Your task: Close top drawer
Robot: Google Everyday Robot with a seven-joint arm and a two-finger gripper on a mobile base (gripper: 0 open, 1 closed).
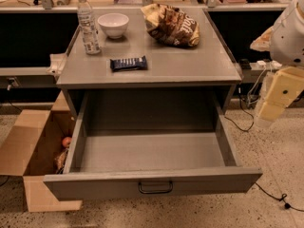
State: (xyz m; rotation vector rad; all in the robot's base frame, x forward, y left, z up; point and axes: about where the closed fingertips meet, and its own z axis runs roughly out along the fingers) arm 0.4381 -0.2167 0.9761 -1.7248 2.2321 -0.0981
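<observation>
The top drawer [152, 183] of the grey cabinet is pulled far out toward me. Its inside is bare and its flat grey front carries a small dark wire handle [155, 188] at the centre. No other drawer fronts show below it. My gripper [271, 107], cream-coloured at the end of the white arm [289, 30], hangs at the right of the cabinet. It is above and behind the drawer's right front corner and touches nothing.
On the cabinet top [190, 63] stand a water bottle [88, 25], a white bowl [113, 24], a chip bag [172, 25] and a dark snack bar [128, 63]. An open cardboard box [28, 151] sits on the floor left of the drawer. Cables [273, 196] lie at the right.
</observation>
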